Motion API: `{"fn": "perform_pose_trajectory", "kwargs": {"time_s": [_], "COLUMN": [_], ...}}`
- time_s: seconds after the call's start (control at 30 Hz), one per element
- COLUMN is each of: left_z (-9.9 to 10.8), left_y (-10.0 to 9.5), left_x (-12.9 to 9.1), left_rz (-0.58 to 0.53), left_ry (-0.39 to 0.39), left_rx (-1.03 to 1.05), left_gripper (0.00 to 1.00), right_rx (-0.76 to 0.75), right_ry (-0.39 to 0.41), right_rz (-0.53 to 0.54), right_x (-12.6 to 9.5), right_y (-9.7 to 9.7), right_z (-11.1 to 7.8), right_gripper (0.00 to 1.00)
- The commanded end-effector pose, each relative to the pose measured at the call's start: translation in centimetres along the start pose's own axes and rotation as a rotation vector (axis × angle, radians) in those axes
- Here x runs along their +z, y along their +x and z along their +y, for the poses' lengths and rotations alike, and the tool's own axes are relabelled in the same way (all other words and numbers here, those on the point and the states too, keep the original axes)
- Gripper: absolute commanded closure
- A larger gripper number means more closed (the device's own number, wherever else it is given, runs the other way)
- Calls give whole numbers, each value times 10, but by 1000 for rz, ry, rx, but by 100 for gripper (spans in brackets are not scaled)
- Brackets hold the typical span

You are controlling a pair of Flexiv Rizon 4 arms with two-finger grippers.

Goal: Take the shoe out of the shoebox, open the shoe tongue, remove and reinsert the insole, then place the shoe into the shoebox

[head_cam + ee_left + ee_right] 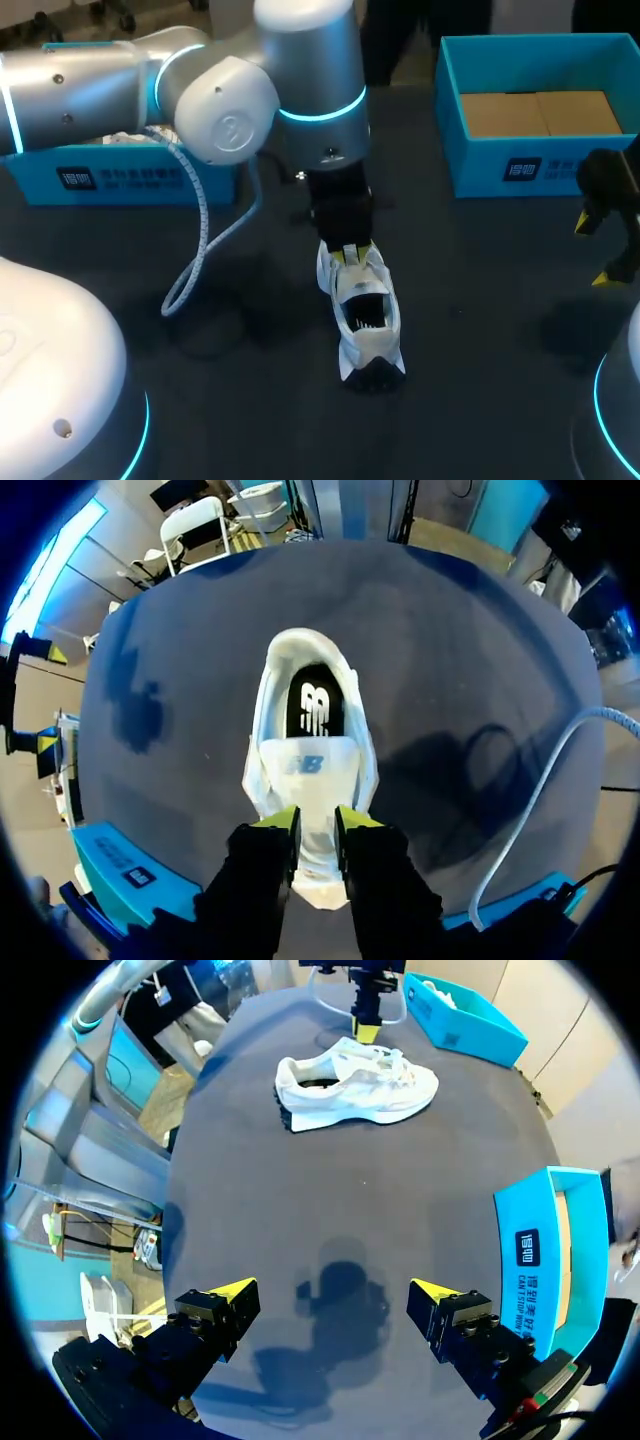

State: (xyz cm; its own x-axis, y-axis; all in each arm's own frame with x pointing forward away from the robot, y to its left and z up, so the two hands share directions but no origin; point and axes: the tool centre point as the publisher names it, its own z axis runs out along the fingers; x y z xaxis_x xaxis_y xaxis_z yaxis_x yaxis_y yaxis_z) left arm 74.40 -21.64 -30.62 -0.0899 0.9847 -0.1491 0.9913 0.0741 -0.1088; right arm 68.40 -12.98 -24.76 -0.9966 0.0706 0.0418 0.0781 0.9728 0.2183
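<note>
A white sneaker [366, 312] lies on the dark table near the middle, with its heel opening toward me and the insole [314, 708] showing inside. My left gripper [349, 256] comes down on it from above. In the left wrist view its yellow fingertips [281, 820] stand close together, pinching the white tongue [308, 765] from both sides. From the right wrist view the same shoe [356, 1088] lies far ahead, side on. My right gripper [330, 1295] hovers wide open over bare table by the right edge, holding nothing.
An open blue shoebox [520, 165] with a cardboard floor stands at the back right, beside my right gripper [605, 245]. A second blue box [120, 182] sits at the back left behind my left arm. A grey cable [200, 240] hangs in a loop left of the shoe.
</note>
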Motion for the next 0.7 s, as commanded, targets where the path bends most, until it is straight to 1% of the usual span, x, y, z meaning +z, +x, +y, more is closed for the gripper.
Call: {"fn": "perform_pose_trajectory", "kwargs": {"time_s": [0.03,0.07,0.2,0.33,0.37,0.5,0.57,0.63,0.7], "left_z": [-8,-9,-13,-16,-16,-18,-18,-18,-17], "left_y": [1,0,-4,-8,-9,-14,-16,-18,-20], "left_x": [16,21,36,45,46,34,31,32,40], "left_rz": [3,13,43,51,52,32,25,22,30], "left_ry": [0,-5,14,29,27,18,14,12,16], "left_rx": [20,22,29,32,32,44,44,44,33], "left_gripper": [80,80,78,78,78,77,77,76,75], "right_rx": [1,1,1,1,1,1,1,1,1], "right_ry": [3,3,3,3,3,3,3,3,3], "right_rz": [-1,-1,-1,-1,-1,-1,-1,-1,-1], "right_x": [1,1,1,1,1,1,1,1,1], "right_y": [0,0,0,0,0,0,0,0,0], "right_z": [0,0,0,0,0,0,0,0,0], "right_gripper": [0,0,0,0,0,0,0,0,0]}}
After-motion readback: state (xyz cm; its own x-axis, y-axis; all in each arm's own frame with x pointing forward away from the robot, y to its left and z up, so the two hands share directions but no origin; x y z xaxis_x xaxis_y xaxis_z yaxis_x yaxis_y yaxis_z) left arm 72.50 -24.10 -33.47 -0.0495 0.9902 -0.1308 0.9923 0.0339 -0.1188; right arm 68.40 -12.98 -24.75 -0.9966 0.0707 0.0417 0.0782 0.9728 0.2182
